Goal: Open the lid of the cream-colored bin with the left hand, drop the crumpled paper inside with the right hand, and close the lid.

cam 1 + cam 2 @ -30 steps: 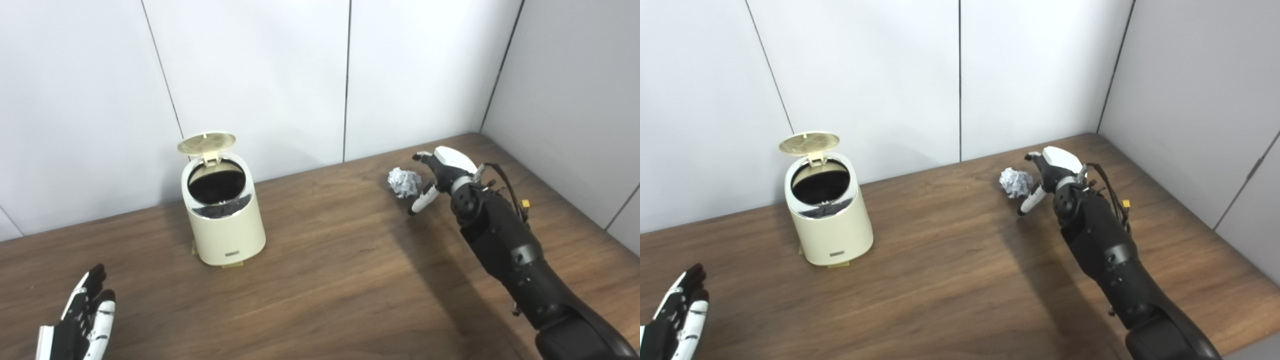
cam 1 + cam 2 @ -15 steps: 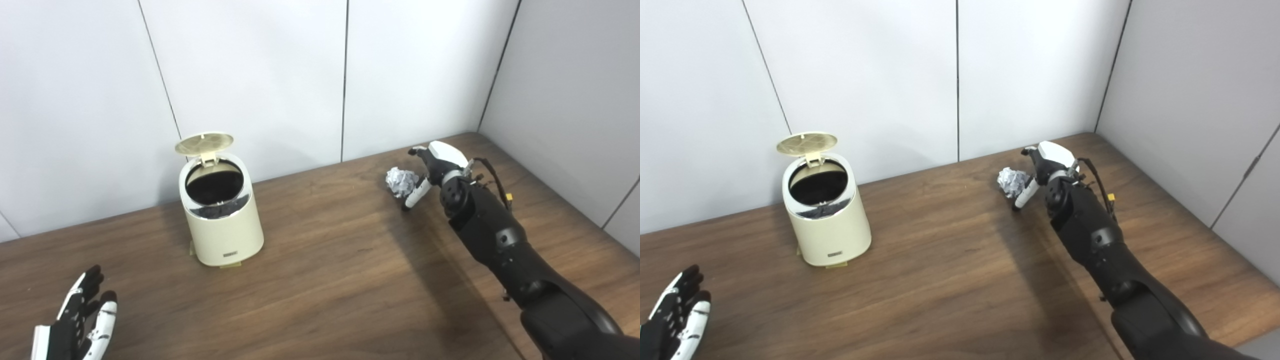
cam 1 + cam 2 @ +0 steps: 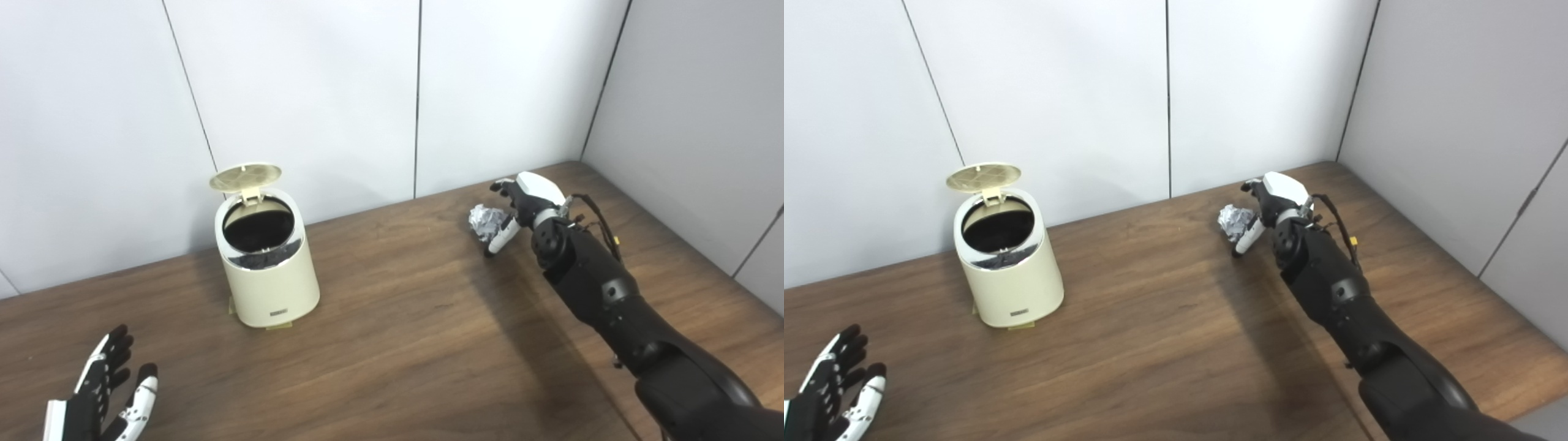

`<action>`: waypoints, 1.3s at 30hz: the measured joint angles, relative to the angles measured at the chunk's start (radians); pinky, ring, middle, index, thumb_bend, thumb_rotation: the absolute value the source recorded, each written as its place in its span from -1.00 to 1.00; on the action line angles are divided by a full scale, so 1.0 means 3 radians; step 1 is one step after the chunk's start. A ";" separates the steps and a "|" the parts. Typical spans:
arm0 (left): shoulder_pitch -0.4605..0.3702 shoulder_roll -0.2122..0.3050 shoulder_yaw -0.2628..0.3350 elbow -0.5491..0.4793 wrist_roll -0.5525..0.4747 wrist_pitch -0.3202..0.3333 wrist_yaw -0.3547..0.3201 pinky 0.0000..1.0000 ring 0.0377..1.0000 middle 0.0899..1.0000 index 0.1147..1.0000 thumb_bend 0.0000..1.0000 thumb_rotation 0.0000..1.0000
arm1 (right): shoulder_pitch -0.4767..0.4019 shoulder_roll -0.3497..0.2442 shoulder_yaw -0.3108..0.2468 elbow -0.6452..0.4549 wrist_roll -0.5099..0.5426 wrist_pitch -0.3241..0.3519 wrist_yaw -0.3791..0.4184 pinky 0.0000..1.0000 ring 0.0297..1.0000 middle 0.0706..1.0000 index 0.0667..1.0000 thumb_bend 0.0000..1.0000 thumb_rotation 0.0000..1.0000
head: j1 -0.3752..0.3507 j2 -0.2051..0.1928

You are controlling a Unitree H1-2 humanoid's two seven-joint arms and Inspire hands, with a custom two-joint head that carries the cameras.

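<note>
Left eye view: your right hand is cupping, fingers apart, the far-right crumpled paper; likely light and springy, so pinch its middle.

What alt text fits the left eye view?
The right hand reaches around a crumpled paper ball on a wooden table. A cream bin stands with its lid up; the left hand waits open.

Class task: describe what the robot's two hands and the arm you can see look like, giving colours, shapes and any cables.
The right hand has a smooth white shell on its back and black fingers with white parts. The right arm is bulky, matte black and jointed, with thin dark cables looping near the wrist. The left hand is black with white finger segments.
</note>
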 measured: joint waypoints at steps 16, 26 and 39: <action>0.0033 0.0000 0.0001 0.0106 0.0014 -0.0232 0.0068 0.70 0.77 0.77 0.87 -0.38 -0.17 | -0.0016 -0.0058 0.0111 0.0011 0.0054 -0.0093 0.0038 0.09 -0.03 -0.02 -0.06 0.11 -0.98 | 0.0036 0.0041; 0.0033 -0.0001 -0.0004 0.0148 0.0015 -0.0266 0.0081 0.71 0.76 0.76 0.84 -0.34 -0.20 | 0.0082 -0.0054 0.0116 -0.0082 0.0097 -0.0242 -0.0040 -0.11 -0.22 -0.09 -0.08 0.04 -1.00 | 0.0061 0.0046; 0.0062 -0.0003 -0.0002 0.0214 0.0001 -0.0325 0.0088 0.74 0.77 0.77 0.87 -0.30 -0.23 | 0.0260 -0.0041 0.0142 -0.0802 -0.0090 -0.0444 -0.0234 -0.03 -0.24 -0.12 -0.06 0.04 -1.00 | 0.0444 0.0015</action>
